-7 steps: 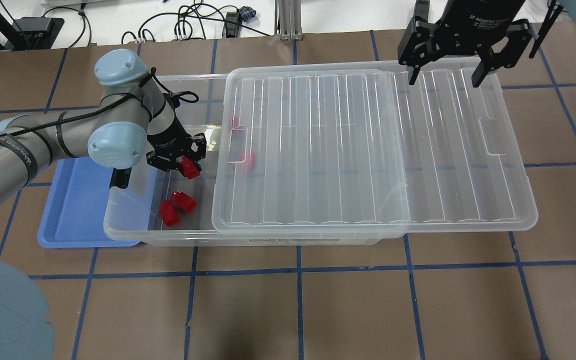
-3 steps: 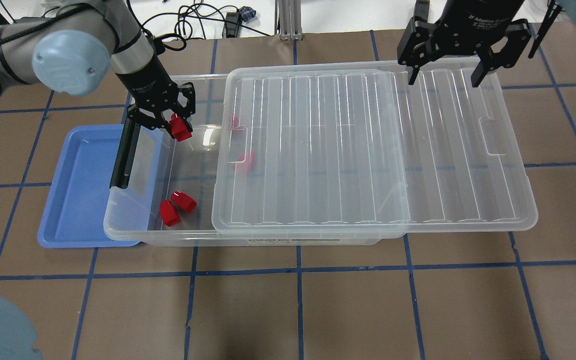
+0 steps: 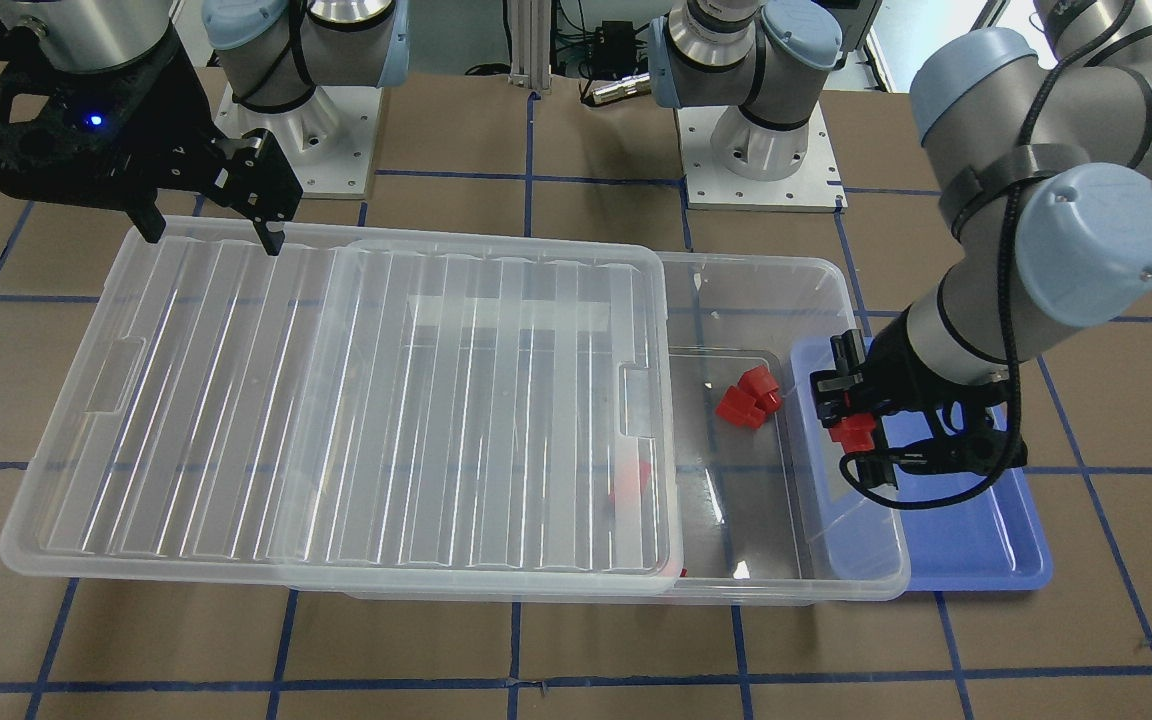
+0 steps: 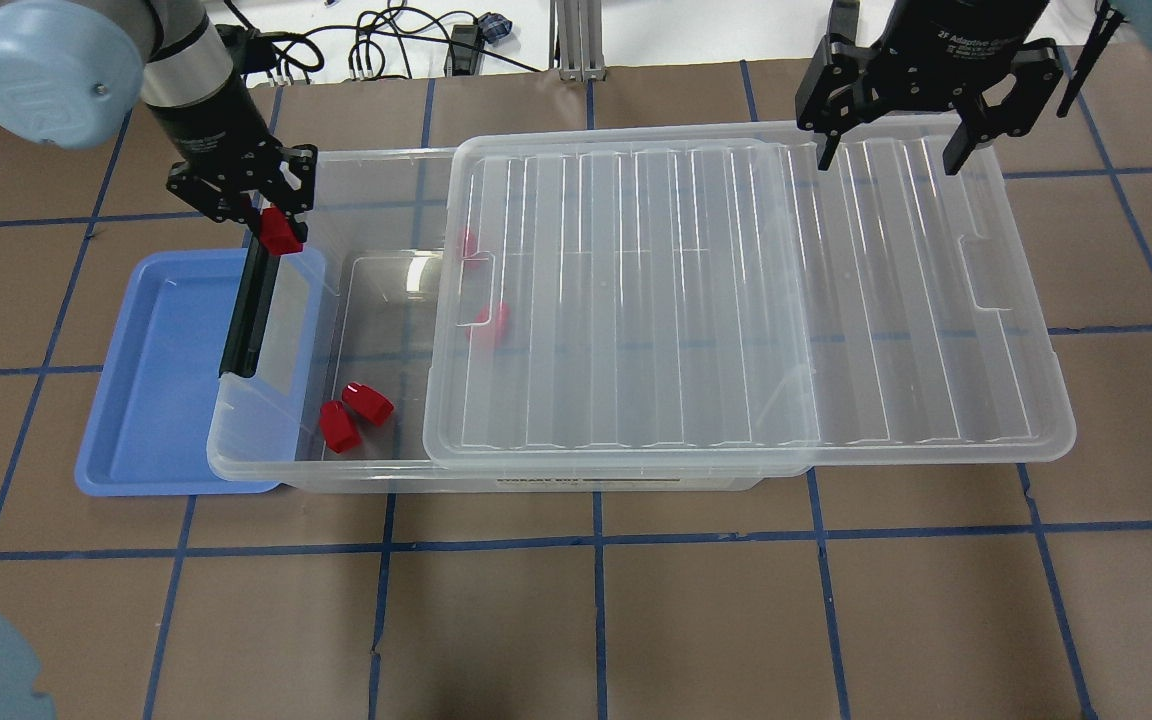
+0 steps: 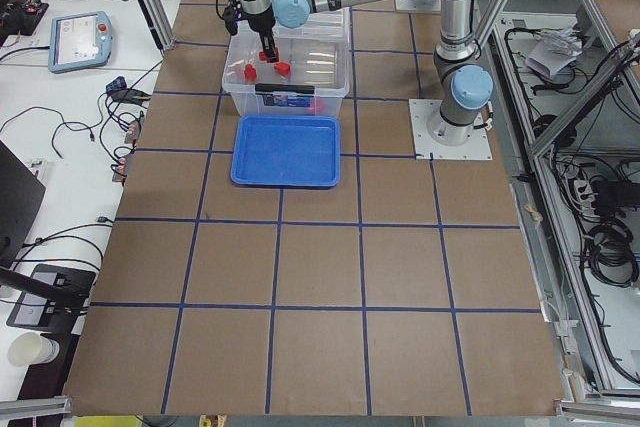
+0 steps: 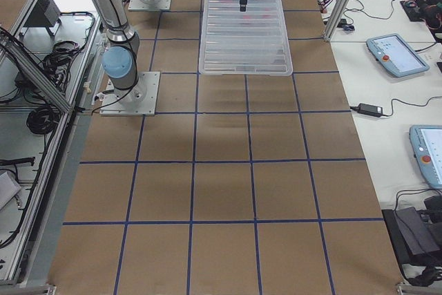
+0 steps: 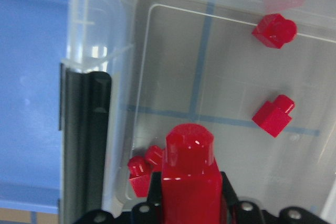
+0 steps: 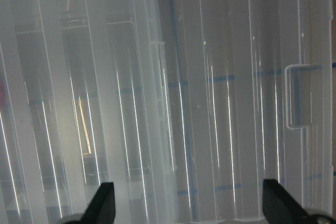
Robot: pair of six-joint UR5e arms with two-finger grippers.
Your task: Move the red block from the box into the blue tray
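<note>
My left gripper (image 4: 274,222) is shut on a red block (image 4: 281,232), also seen in the front view (image 3: 851,432) and the left wrist view (image 7: 190,177). It holds the block in the air over the latch end of the clear box (image 4: 376,478), at the far right corner of the blue tray (image 4: 156,400). The wrist view shows the black latch bar (image 7: 84,145) and the tray (image 7: 26,103) below left. The ribbed lid (image 4: 736,300) is slid to the right, leaving the box's left end uncovered. My right gripper (image 4: 886,150) is open and empty above the lid's far right part.
Two more red blocks (image 4: 354,412) lie in the open end of the box near its front wall. Two others (image 4: 491,320) show dimly under the lid's left edge. The tray's left half lies outside the box's rim.
My left gripper has lifted the red block out of the box and carried it left and farther away, to above the latch end. The right arm has not moved.
</note>
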